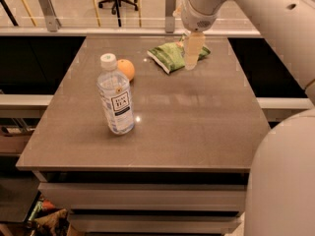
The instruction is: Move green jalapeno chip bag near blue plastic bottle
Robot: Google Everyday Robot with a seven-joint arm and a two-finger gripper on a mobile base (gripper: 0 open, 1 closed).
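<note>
The robot's gripper (191,63) hangs from the pale arm (231,4) over the far side of the grey table (197,117), pointing down at a slant toward the green jalapeno chip bag (166,57). The bag lies flat below and beyond the gripper and spreads out from it toward the side where the bottle stands. Whether the gripper is spread or pressed together cannot be told from this view, but it is not yet pinching the bag. Its tip does not touch the foil, though how far off it stops cannot be told either. The blue plastic bottle (115,100) stands upright well away from the gripper, nearer the front edge of the table. A small orange (126,69) sits just behind the bottle, between it and the bag. The task appears to be at the grasp stage, with the bag not yet carried across. To do this step well, the gripper likely needs to settle squarely on the crinkly bag and take a fold of it firmly, since such foil slips and springs back when only lightly caught. The bag should then be lifted clear of the surface before it travels. The safest path toward the bottle runs in front of the orange, and the bag should be set down beside the bottle without brushing it, as a tall, light bottle tips easily.
</note>
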